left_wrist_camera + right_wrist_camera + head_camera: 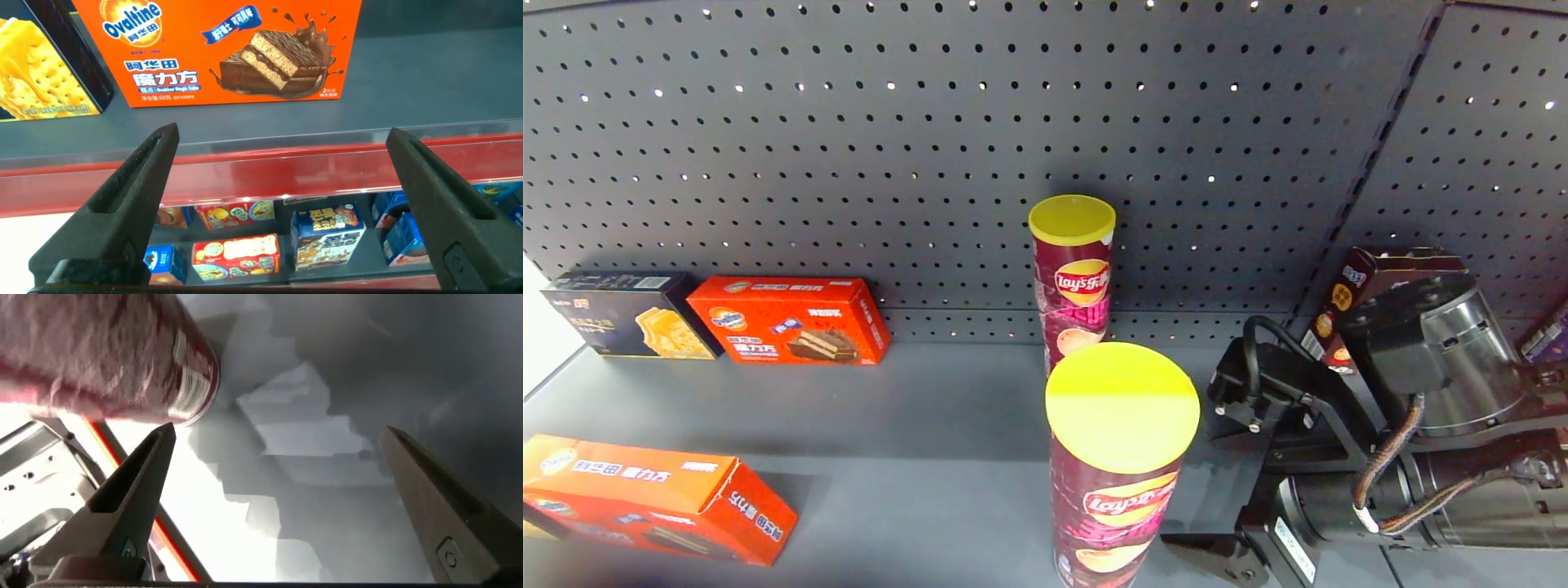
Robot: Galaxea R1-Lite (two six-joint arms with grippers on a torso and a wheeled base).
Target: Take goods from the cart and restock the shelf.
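Grey pegboard (849,163) backs the shelf (931,408). At far left a dark box (629,314) and an orange box (792,320) lie side by side against the back. A second orange box (658,498) lies near the front edge. The left gripper (278,212) faces the orange box, fingers wide apart, holding nothing. In the middle a far can (1072,273) stands upright at the back, with a near can (1123,465) upright in front of it. Just right of the near can, the right gripper (282,506) is spread wide and empty, one finger (131,490) close by the can's base. A brown box (1347,290) stands at far right behind the arm.
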